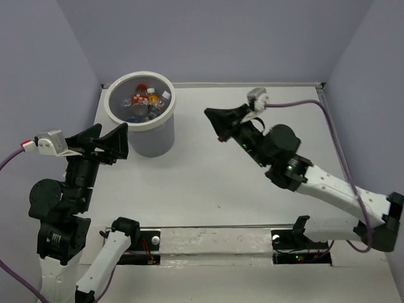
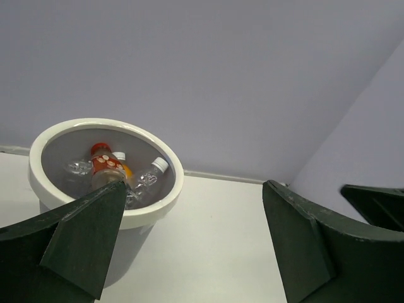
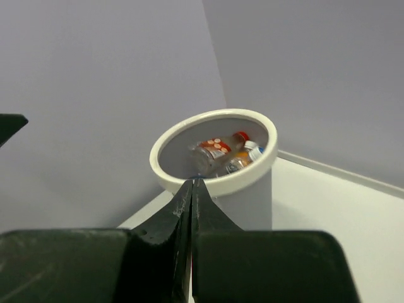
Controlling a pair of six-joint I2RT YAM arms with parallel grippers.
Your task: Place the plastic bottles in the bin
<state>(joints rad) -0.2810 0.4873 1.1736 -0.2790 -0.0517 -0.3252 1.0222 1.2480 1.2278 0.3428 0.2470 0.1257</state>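
The white bin stands at the table's far left. Several plastic bottles lie inside it: a red-labelled one, an orange one and a clear one. No bottle shows on the table. My left gripper is open and empty, just left of the bin and level with its rim; the left wrist view shows its jaws wide apart. My right gripper is shut on nothing, right of the bin and pointing at it, fingertips pressed together.
Purple walls close in the white table on the left, back and right. A back-edge strip runs behind the bin. A mounting rail lies along the near edge between the arm bases. A purple cable trails from the right wrist.
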